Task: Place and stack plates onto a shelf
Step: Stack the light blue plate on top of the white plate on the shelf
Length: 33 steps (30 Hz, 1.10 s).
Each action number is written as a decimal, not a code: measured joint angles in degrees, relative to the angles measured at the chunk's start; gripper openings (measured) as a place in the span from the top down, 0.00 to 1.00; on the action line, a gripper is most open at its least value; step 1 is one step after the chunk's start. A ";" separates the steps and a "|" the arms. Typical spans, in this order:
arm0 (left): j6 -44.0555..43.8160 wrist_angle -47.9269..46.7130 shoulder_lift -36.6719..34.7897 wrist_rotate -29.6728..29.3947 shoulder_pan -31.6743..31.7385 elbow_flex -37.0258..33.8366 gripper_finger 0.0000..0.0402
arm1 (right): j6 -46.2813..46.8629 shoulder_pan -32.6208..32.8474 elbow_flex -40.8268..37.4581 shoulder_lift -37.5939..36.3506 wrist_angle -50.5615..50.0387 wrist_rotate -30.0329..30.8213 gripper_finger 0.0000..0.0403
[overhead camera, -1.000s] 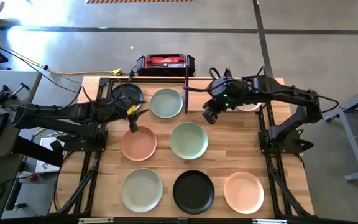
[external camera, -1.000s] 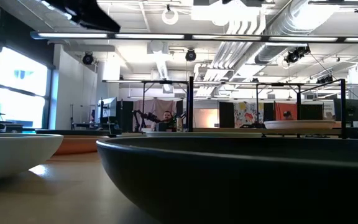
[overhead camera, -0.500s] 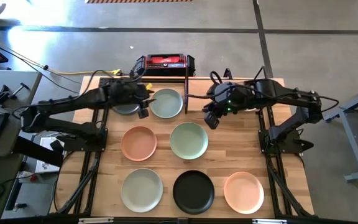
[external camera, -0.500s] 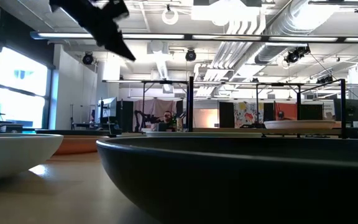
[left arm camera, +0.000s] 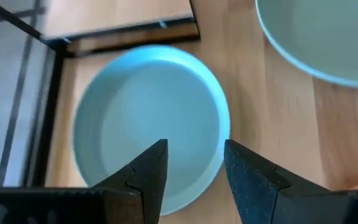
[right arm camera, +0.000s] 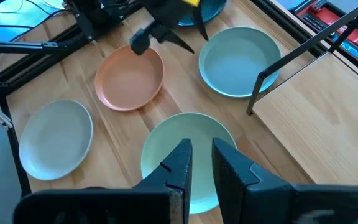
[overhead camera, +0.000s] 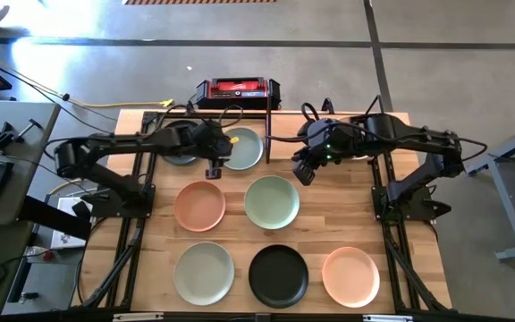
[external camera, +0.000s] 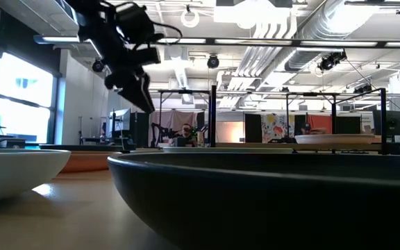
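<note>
Left claw (overhead camera: 211,168) fingers apart, empty, over a green plate (overhead camera: 240,148) near the counter's (overhead camera: 347,215) far edge, shelf's (overhead camera: 325,134) black bar (overhead camera: 267,134) just beside, right claw (overhead camera: 303,170) slightly apart, empty, near shelf

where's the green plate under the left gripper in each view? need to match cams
High: green plate in the back row, beside the shelf's upright black bar.
Low: cannot pick it out.
Left wrist: fills the centre, beyond the open fingers.
Right wrist: upper right, next to the bar.
Shared landmark: the black bar.
</note>
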 joint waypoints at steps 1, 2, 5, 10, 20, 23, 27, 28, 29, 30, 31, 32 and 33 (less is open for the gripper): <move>0.28 -0.05 0.87 -0.01 -0.01 0.00 0.63 | -0.04 0.00 0.00 0.00 0.00 0.00 0.90; 0.30 -0.05 1.66 0.01 -0.01 0.00 0.63 | -0.05 0.00 0.00 0.00 0.00 -0.02 0.90; 0.30 -0.01 4.03 0.08 -0.01 0.00 0.63 | -0.07 0.00 0.00 0.00 -0.02 -0.02 0.90; 1.65 0.32 7.90 0.10 -0.59 0.00 0.63 | -0.07 0.00 0.00 0.00 -0.84 -0.04 0.90; 4.33 1.36 14.15 0.10 -1.85 0.00 0.63 | -0.08 0.00 0.00 0.00 -1.31 -0.07 0.90; 4.32 1.54 15.43 -0.44 -1.83 0.00 0.63 | -0.09 0.00 0.00 0.00 -1.31 -0.07 0.90; 3.97 3.05 16.54 -1.66 -1.83 0.00 0.63 | -0.07 0.00 0.00 0.00 -1.31 -0.07 0.90; 3.91 3.67 16.79 -1.66 -1.83 0.00 0.63 | -0.07 0.00 0.00 0.00 -1.31 -0.07 0.90; 3.90 3.99 16.99 -1.68 -1.83 0.00 0.63 | -0.07 0.00 0.00 0.00 -1.29 -0.07 0.90; 3.90 3.96 17.12 -1.69 -1.83 0.00 0.63 | -0.07 0.00 0.00 0.00 -1.31 -0.07 0.90; 3.91 4.13 17.34 -1.68 -1.83 0.01 0.63 | -0.07 0.00 0.00 0.00 -1.30 -0.07 0.90; 4.04 4.18 17.74 -1.67 -1.83 0.04 0.63 | -0.07 0.00 0.00 0.00 -1.30 -0.07 0.90; 4.19 3.92 18.13 -1.54 -1.83 0.04 0.63 | -0.07 0.00 0.00 0.00 -1.29 -0.07 0.90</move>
